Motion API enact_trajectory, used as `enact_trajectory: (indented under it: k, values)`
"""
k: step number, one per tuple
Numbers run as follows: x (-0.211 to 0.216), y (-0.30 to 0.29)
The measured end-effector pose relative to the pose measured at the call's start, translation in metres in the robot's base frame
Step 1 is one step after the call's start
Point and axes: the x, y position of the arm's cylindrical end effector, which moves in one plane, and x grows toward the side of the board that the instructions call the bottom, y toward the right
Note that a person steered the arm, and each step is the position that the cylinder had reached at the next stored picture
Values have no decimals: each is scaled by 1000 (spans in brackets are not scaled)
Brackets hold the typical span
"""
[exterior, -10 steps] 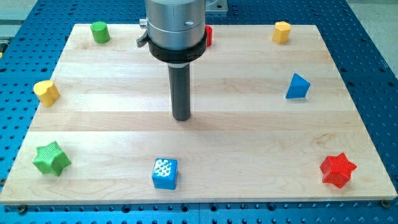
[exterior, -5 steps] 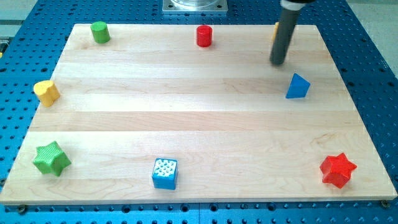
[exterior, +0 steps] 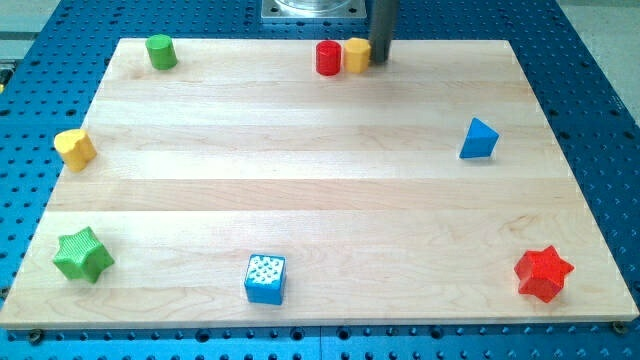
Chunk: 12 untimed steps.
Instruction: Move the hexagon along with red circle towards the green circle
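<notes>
The dark rod comes down at the view's top, and its tip (exterior: 379,62) sits right at the right side of the yellow hexagon (exterior: 356,55) – touching it, as far as I can see. The yellow hexagon is pressed up next to the red circle (exterior: 328,57), w/ the red one on its left; the two look like they touch. Both sit near the top edge of the table (exterior: 300,180), about in the middle.

The green circle (exterior: 160,50) is far off at the top left corner, well apart from the pair.

There are no fingers here – just the rod, holding nothing.

Other blocks: a yellow one (exterior: 75,148) at the left edge, shape hard to tell; a green star (exterior: 83,254) bottom left; a blue cube (exterior: 265,278) at the bottom; a blue triangle (exterior: 479,139) on the right; a red star (exterior: 543,272) bottom right.
</notes>
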Motion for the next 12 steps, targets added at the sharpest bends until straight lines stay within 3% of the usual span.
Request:
enact_trajectory:
  k: [1, 3, 5, 8, 10, 11, 12]
  values:
    - [29, -13]
    - [26, -110]
    - [-12, -108]
    - [-14, -168]
    - [6, -88]
    - [29, -87]
    - [33, -121]
